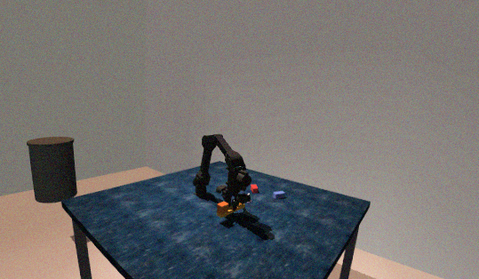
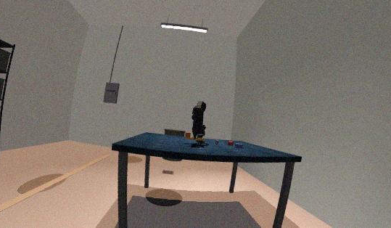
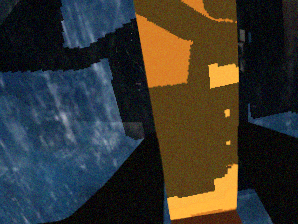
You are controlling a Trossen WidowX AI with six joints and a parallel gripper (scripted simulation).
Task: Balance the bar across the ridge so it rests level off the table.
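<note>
My gripper [image 1: 235, 203] [image 2: 199, 137] [image 3: 194, 136] is shut on the bar [image 1: 230, 208] [image 2: 199, 138] [image 3: 189, 96]. The bar is yellow-orange with a deeper orange end block [image 1: 222, 205] [image 2: 188, 135]. It hangs a little above the blue table [image 1: 147, 231] [image 2: 156, 145], and its shadow lies on the table below it. In the wrist view the bar runs top to bottom between my two dark fingers. A small dark piece [image 2: 216, 142] that may be the ridge stands on the table to the right of the arm; I cannot make it out in the top view.
A red cube [image 1: 254, 188] [image 2: 230, 143] and a pale blue block [image 1: 279, 195] [image 2: 239, 145] lie on the table beyond the arm. A dark cylindrical bin [image 1: 51, 169] stands on the floor off the table's left side.
</note>
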